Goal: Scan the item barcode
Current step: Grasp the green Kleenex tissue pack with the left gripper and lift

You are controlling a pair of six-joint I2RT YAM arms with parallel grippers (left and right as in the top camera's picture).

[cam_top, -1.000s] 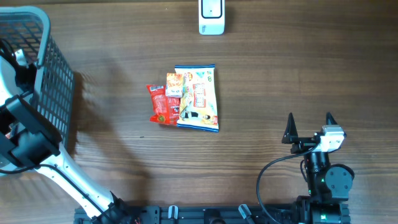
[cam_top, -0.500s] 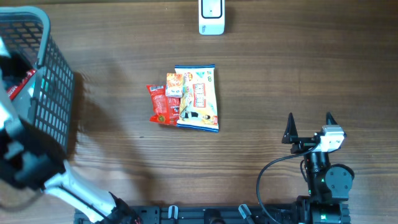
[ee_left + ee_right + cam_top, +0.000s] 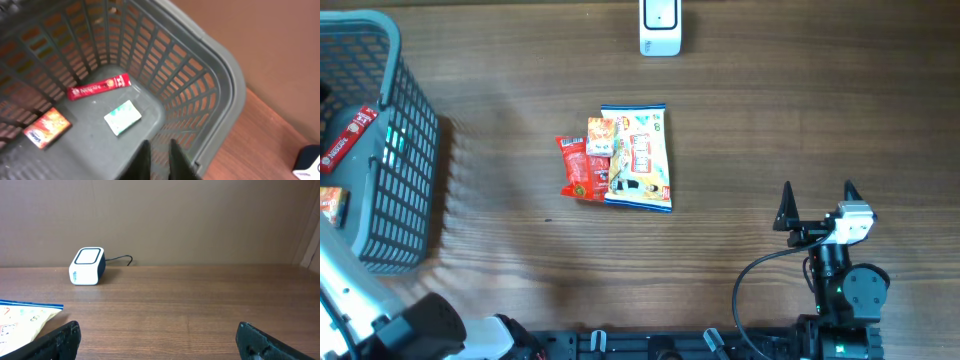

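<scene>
The snack packets (image 3: 617,157) lay mid-table, well short of the scanner (image 3: 660,28); they looked light, crinkly and slippery, best pinched at an edge seam. The left gripper (image 3: 158,159) hung over the basket (image 3: 220,90), jaws nearly together and empty, while the right gripper (image 3: 817,205) stood wide apart.

Overhead looks straight down at table (image 3: 770,120). Left wrist peers into basket (image 3: 220,85) (close). Right wrist looks low, far across; shares scanner (image 3: 87,266).

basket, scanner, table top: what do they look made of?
Basket: looks like moulded grey plastic, matte, with a slotted lattice wall and thick rolled rim.
Scanner: probably hard plastic, smooth white shell with dark sides and a cable behind.
Table: brown wood grain, low sheen; solid wood or laminate, cannot tell.
</scene>
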